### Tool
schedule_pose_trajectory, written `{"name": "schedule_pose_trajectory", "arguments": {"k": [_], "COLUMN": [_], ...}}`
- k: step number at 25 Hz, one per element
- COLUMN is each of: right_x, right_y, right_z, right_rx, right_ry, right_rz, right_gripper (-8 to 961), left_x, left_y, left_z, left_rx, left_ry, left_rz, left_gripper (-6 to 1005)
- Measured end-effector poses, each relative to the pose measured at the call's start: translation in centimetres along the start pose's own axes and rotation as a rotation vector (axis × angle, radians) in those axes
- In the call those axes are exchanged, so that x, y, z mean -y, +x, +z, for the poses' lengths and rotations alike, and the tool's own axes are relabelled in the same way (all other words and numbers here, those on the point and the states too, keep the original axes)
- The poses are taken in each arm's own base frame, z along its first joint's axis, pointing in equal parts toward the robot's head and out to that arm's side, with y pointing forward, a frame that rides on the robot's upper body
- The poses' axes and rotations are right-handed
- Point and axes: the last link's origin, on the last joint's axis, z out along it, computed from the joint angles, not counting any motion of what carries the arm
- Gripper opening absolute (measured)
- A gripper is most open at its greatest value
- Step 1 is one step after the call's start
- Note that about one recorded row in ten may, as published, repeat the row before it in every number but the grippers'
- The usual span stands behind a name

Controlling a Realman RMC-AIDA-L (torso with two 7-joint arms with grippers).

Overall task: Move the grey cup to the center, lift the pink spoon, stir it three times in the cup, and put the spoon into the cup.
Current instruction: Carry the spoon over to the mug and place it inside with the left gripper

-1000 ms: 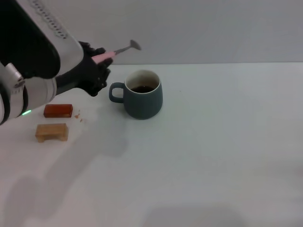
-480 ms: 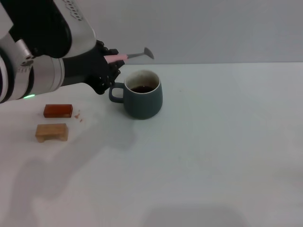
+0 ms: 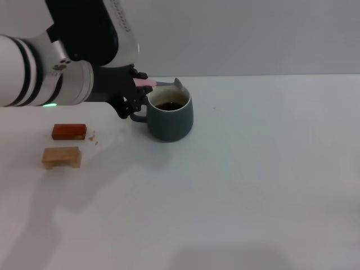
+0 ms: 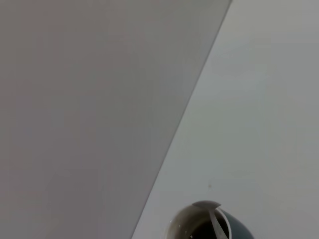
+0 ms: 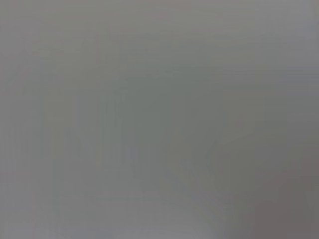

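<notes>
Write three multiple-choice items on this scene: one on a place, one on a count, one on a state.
1. Where is the pink spoon's bowl?
A. over the grey cup's rim
B. on the table
C. beside the blocks

2. How many blocks lie on the table?
A. one
B. two
C. four

3. What is the left gripper doing?
A. hanging open
B. holding the cup handle
C. gripping the spoon

Answers: 1 A, the bowl sits at the far rim above the dark liquid. 2 B, a reddish-brown block and a tan block. 3 C, the pink handle emerges from its fingers.
</notes>
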Motion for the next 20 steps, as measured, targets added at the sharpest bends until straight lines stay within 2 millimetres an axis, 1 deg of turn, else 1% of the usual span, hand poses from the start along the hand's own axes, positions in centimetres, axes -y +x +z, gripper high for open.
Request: {"name": "schedule_pose_trajectory", "arguments": {"k": [1,5,6,12,16,20], "right_x": [0.1,0.1,0.2,0.5,0.6,0.6], "right_y": [0.0,-0.1,-0.1,-0.2,-0.2,-0.2], "right_z": [-0.1,-0.3,-0.5,-0.8,-0.9,-1.0], "right_rx": [0.001,0.008,0.012,0.014,0.016,0.019], "right_ry": [0.001,0.003,0.006,0.016,0.02,0.021], "right_rz": [0.0,0.001,0.0,0.001,0.001,0.0], "right_gripper": [-1,0,-1,-2,-1,-1], "left_x": [0.3,0.7,1.0,1.4,1.7,1.7], "left_y": [-0.1,-0.4,-0.6,-1.2,-1.5,-1.8], "left_z": [0.6,1.3,1.9,2.7,3.6,4.2], "left_rx": [0.012,0.027,0.036,0.056,0.071,0.085], "left_ry": [-0.003,-0.005,-0.008,-0.018,-0.014,-0.022], "left_rz": [0.01,0.019,0.019,0.032,0.034,0.047], "left_gripper": [171,171,171,171,171,171]}}
